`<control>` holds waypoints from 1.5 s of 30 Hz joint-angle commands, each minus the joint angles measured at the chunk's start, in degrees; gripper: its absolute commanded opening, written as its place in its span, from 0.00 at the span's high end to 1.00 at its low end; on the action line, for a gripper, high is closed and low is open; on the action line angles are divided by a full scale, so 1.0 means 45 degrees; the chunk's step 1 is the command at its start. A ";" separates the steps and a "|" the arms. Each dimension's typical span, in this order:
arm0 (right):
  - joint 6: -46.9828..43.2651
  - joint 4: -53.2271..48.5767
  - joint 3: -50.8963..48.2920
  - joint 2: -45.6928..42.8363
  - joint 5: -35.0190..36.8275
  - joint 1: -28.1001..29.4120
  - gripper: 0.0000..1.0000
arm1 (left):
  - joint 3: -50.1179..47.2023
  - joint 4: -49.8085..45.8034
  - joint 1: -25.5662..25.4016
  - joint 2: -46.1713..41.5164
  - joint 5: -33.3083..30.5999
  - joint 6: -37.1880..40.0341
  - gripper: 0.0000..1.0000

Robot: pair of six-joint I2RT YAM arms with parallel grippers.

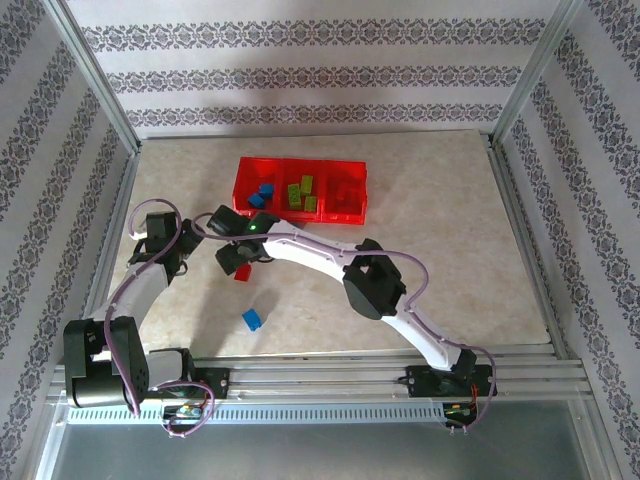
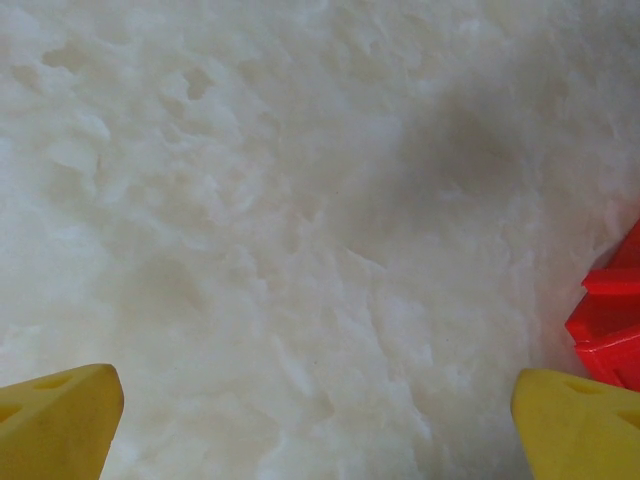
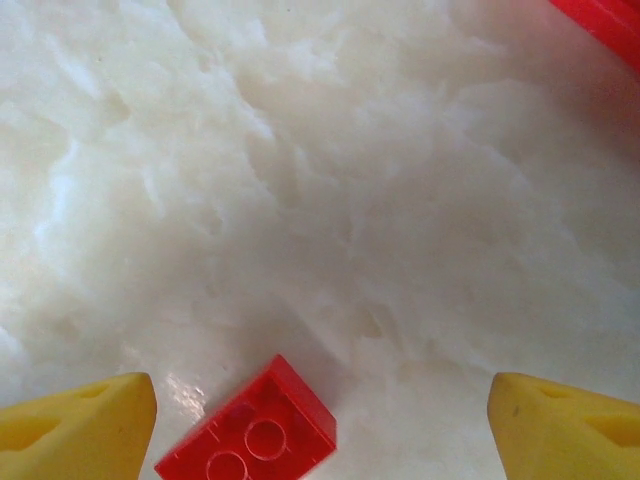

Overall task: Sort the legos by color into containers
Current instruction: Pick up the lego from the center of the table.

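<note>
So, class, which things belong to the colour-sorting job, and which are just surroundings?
Job: translucent red three-compartment plastic tray; loose red plastic brick; loose blue plastic brick; lime green plastic bricks.
Surroundings: pale marbled tabletop; metal frame rails; patterned walls.

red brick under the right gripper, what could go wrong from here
The red brick lies skewed and nearer one finger of the open right gripper, so closing may spin or push it away. The left gripper hangs open close by, so the arms could bump on the lift. The tray seems to take red farthest right; a loose grip might drop the brick into another section.
</note>
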 commanded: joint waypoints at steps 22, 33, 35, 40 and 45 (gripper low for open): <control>-0.0243 -0.2075 0.0866 0.0979 -0.0085 0.0132 0.28 | -0.0283 0.0332 0.0241 -0.0004 0.0356 0.0096 0.00; -0.0173 -0.1843 0.0066 0.0497 -0.0258 0.0127 0.56 | -0.0248 0.0313 0.0260 -0.0097 0.0336 0.0153 0.00; -0.0157 -0.1821 0.0029 0.0468 -0.0306 0.0126 0.61 | -0.0249 0.0315 0.0260 -0.0089 0.0358 0.0136 0.00; -0.0187 -0.1687 -0.0119 0.0336 -0.0344 0.0119 0.72 | -0.0212 0.0276 0.0251 -0.0096 0.0380 0.0175 0.00; -0.0279 -0.1347 -0.0710 -0.0318 0.0092 0.0005 0.78 | -0.0171 0.0196 0.0260 -0.0156 0.0380 0.0227 0.00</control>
